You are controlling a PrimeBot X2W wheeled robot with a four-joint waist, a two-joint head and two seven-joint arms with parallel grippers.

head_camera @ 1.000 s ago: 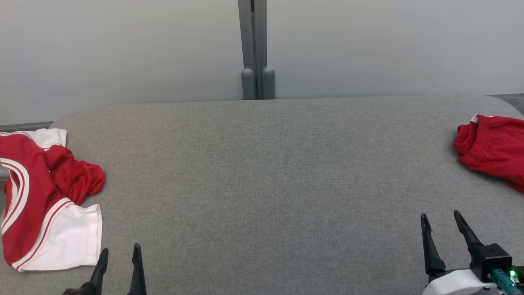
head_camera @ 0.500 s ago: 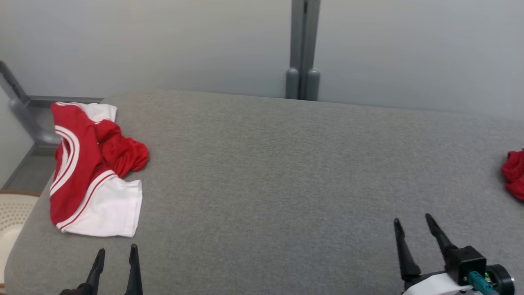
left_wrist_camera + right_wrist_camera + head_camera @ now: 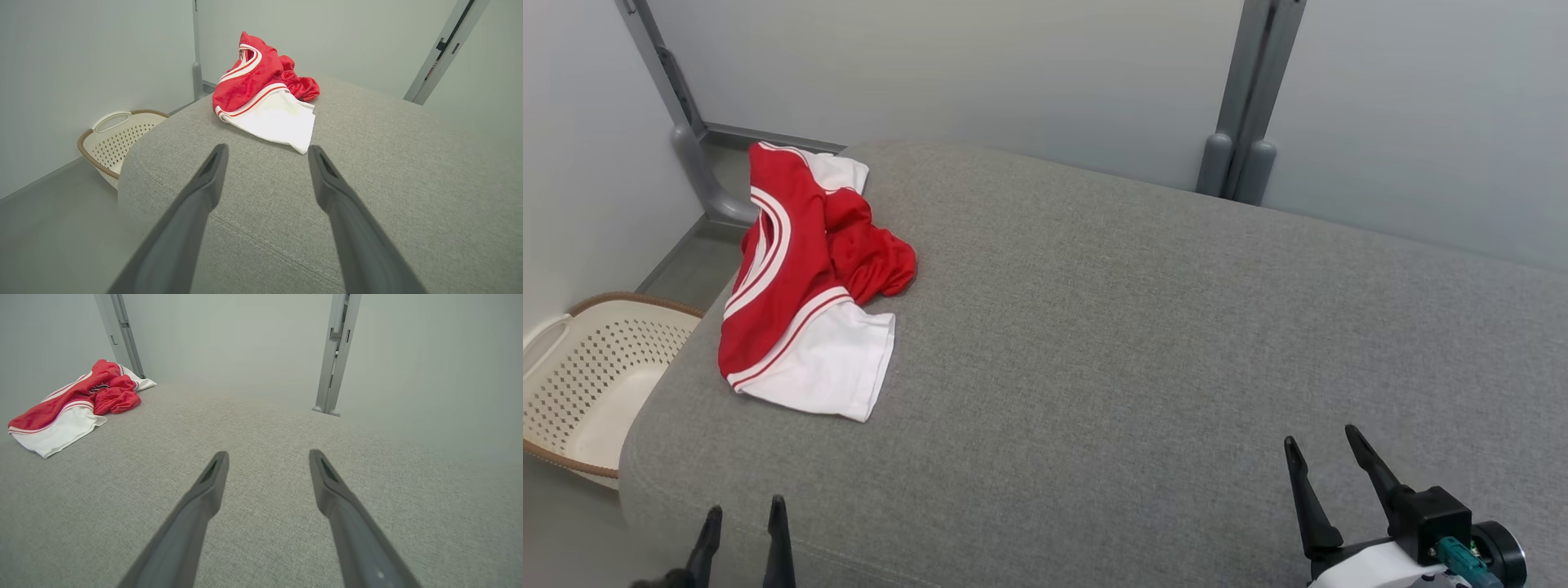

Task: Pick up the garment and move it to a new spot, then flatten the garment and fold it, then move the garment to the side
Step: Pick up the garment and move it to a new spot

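Both left end effector (image 3: 746, 506) and right end effector (image 3: 1321, 435) hover open. A crumpled red-and-white jersey (image 3: 796, 286) lies on the tabletop (image 3: 1111, 327).

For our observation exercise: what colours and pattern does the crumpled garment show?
The garment is red and white with striped trim, clearest in the left wrist view.

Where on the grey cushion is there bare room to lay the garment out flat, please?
Everything between the red-and-white garment and the other red garment at the far right is bare grey cushion, from the post at the back to the near edge. Besides the far right side, only the far left corner is crowded: the garment lies bunched there, near the basket on the floor.
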